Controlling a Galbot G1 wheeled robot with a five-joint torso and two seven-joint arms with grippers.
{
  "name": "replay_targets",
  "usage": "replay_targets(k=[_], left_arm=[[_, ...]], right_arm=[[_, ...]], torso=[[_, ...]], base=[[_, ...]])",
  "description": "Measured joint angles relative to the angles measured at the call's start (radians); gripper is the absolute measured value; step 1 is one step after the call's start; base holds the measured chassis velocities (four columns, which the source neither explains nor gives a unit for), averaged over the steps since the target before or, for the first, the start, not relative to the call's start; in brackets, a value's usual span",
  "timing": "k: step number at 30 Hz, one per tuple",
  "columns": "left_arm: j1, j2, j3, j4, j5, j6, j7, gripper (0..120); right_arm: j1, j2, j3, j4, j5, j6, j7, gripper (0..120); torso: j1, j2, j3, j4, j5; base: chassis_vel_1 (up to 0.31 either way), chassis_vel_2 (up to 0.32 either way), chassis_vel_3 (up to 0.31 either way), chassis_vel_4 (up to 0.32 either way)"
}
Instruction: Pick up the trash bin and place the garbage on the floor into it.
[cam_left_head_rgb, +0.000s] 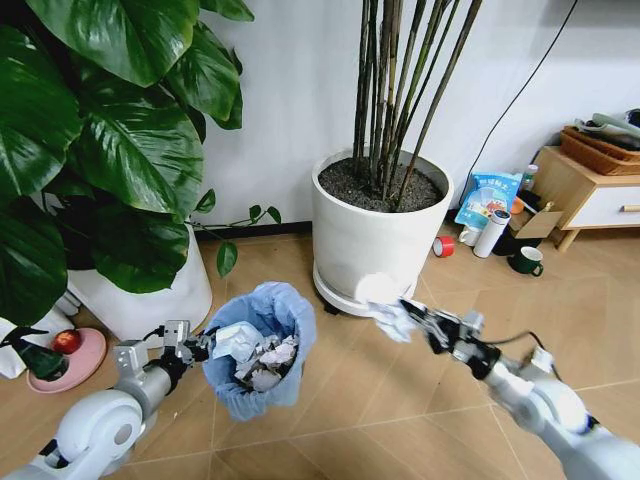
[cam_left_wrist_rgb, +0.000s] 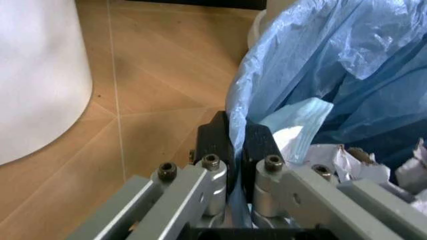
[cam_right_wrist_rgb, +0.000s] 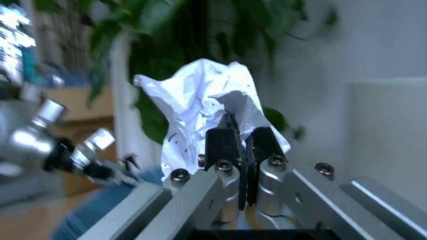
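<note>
The trash bin (cam_left_head_rgb: 258, 350), lined with a crinkly light-blue bag (cam_left_wrist_rgb: 320, 65), hangs above the floor (cam_left_head_rgb: 400, 400) with several white paper wads (cam_left_head_rgb: 262, 358) inside. My left gripper (cam_left_head_rgb: 205, 345) is shut on its left rim; in the left wrist view the black fingers (cam_left_wrist_rgb: 215, 142) pinch the bag's edge. My right gripper (cam_left_head_rgb: 408, 318) is shut on a crumpled white paper wad (cam_right_wrist_rgb: 203, 105), held in the air right of the bin, in front of the white plant pot. The same wad (cam_left_head_rgb: 390, 318) shows in the head view.
A large white pot (cam_left_head_rgb: 378, 230) with bamboo stalks stands behind the wad, another white pot (cam_left_head_rgb: 140, 295) with broad leaves at left. A pink dish (cam_left_head_rgb: 65, 358) lies at far left. Bottles, a mug (cam_left_head_rgb: 527, 261) and a wooden cabinet (cam_left_head_rgb: 585, 190) are at back right.
</note>
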Motion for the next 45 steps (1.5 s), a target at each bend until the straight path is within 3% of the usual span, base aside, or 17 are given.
replay_targets(k=[10, 13, 19, 34, 45], left_arm=[[-0.008, 0.021, 0.003, 0.004, -0.015, 0.001, -0.005, 0], [-0.017, 0.026, 0.009, 0.009, -0.019, 0.002, -0.006, 0], [-0.029, 0.034, 0.019, 0.017, -0.024, 0.003, -0.007, 0], [-0.026, 0.04, 0.008, 0.006, -0.031, 0.004, -0.012, 0], [-0.025, 0.04, 0.002, 0.001, -0.038, 0.006, -0.019, 0]], right_arm=[[0.238, 0.047, -0.251, -0.109, 0.066, 0.006, -0.109, 0], [0.363, 0.091, -0.369, -0.188, 0.086, 0.005, -0.14, 0], [0.516, 0.16, -0.495, -0.292, 0.109, 0.004, -0.18, 0], [0.646, 0.272, -0.67, -0.444, 0.082, 0.001, -0.159, 0], [0.685, 0.255, -0.7, -0.478, 0.029, -0.012, -0.116, 39]], torso=[[0.0, 0.0, 0.0, 0.0, 0.0002], [0.0, 0.0, 0.0, -0.0003, 0.0004], [0.0, 0.0, 0.0, 0.0002, 0.0002], [0.0, 0.0, 0.0, 0.0, 0.0004], [0.0, 0.0, 0.0, -0.0001, 0.0005]], base=[[0.0, 0.0, 0.0, 0.0], [0.0, 0.0, 0.0, 0.0], [0.0, 0.0, 0.0, 0.0], [0.0, 0.0, 0.0, 0.0], [0.0, 0.0, 0.0, 0.0]])
